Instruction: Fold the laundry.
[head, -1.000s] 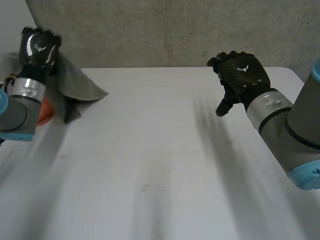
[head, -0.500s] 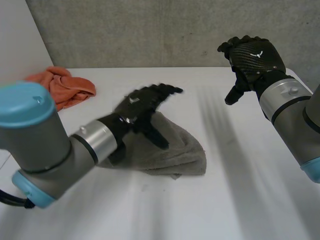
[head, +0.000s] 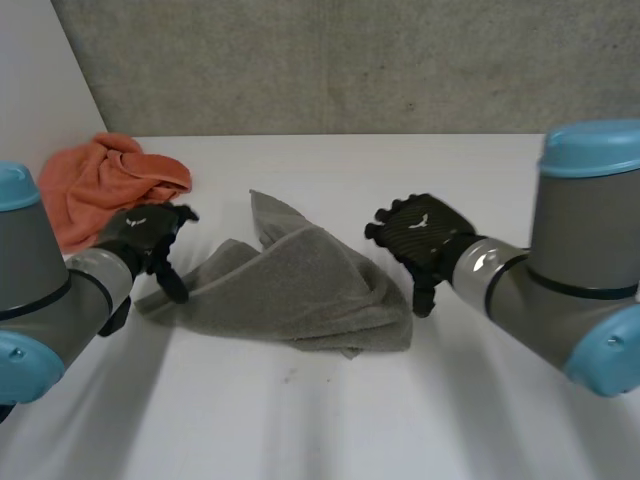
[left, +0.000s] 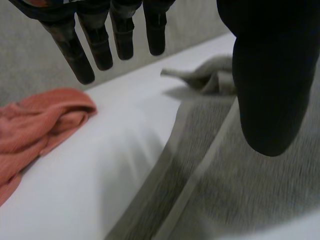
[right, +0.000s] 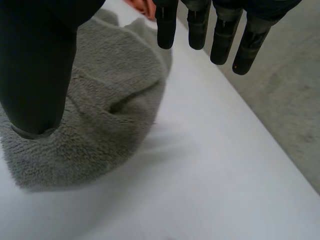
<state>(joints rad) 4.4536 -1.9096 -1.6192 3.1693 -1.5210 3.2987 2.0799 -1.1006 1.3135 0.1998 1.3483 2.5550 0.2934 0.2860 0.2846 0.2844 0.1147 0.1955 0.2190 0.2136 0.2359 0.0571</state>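
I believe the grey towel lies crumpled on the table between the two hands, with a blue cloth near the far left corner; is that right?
Not quite. The cloth near the far left corner is orange, not blue, as the head view shows. The grey towel does lie crumpled on the table between the left hand and the right hand.

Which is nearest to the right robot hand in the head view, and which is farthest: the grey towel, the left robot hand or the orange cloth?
1. The grey towel, lying just beside the right robot hand.
2. The left robot hand, at the towel's opposite edge.
3. The orange cloth, farther still, near the far left corner of the table.
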